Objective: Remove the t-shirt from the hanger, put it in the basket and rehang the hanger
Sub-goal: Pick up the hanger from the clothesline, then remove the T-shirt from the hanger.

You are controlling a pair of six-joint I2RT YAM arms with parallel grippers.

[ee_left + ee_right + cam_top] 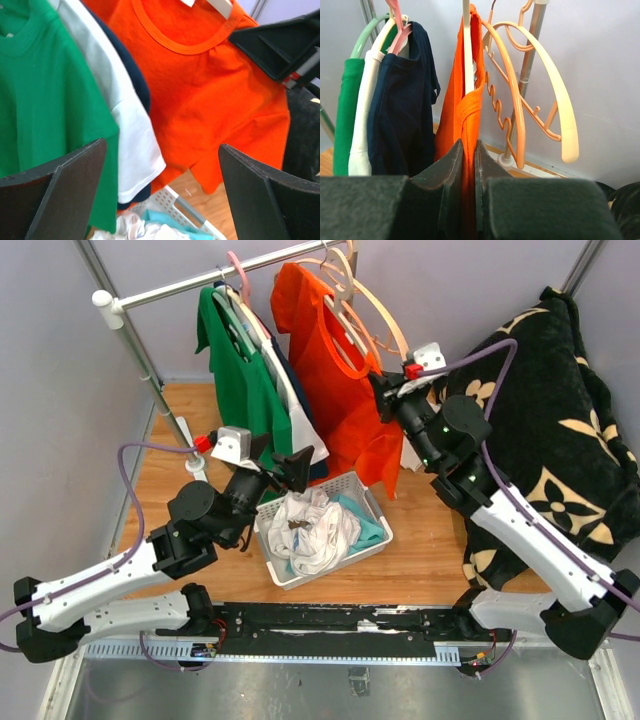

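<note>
The bright orange cotton t-shirt hangs from a slim white plastic hanger on the steel clothes rail above the middle of the bench's far edge. It looks light, soft and limp. It should stretch and drape rather than slide as one piece, and the neckband is likely to catch on the hanger's shoulders. The hem or a sleeve fold gives the safest hold.

The right arm reaches in from the near right corner. Its jaws are pressed together on a vertical fold of the orange fabric below the hanger.

The left arm, out from the near left corner, holds its jaws spread wide and empty, facing the garments.

A green t-shirt hangs nearer the far left corner, and a white mesh basket of laundry sits mid-bench.
</note>
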